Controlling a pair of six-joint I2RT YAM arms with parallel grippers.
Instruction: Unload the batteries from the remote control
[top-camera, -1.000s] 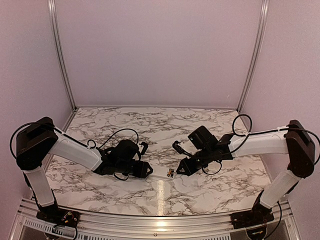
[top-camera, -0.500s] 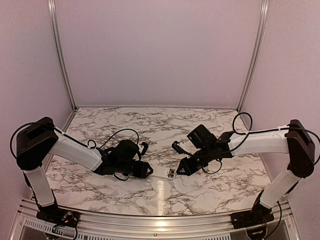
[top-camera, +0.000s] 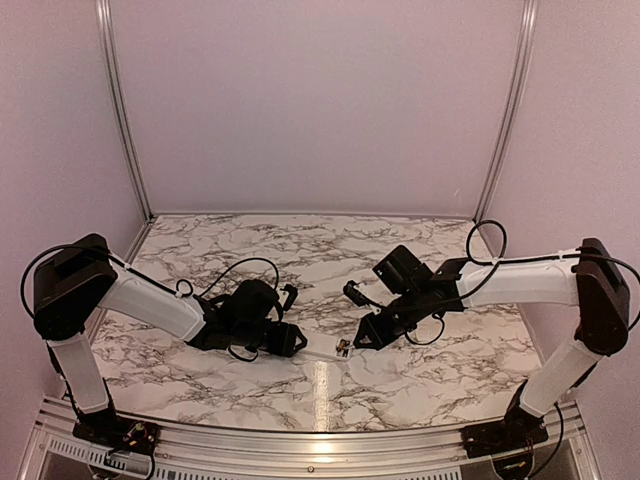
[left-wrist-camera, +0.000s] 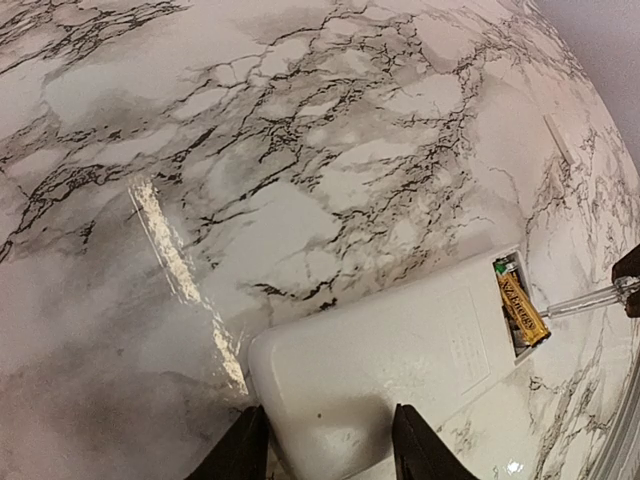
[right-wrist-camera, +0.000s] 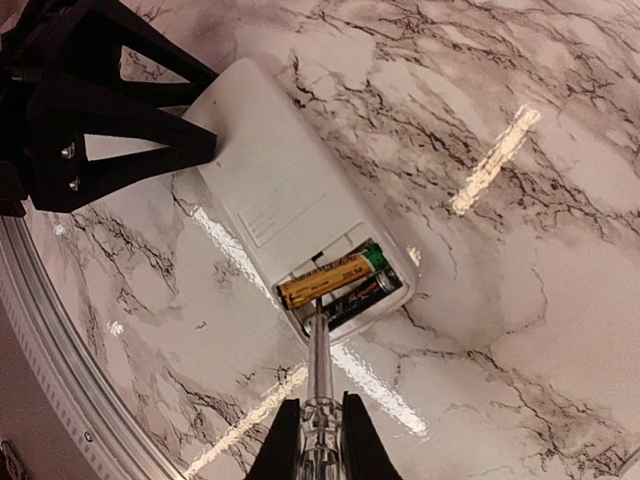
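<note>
While left jaws clamp remote control (left-wrist-camera: 380, 370) end, right jaws pinch rod (right-wrist-camera: 318, 350), tip at batteries (right-wrist-camera: 325, 280) by opposite edge.

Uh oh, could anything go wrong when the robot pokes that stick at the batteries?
1. The rod has its tip in the open compartment beside the gold battery. It might slip off and scratch the remote control.
2. The left gripper pinches only the remote's rounded end, so prying could twist it loose.
3. A battery that pops out might roll away across the smooth table.
</note>
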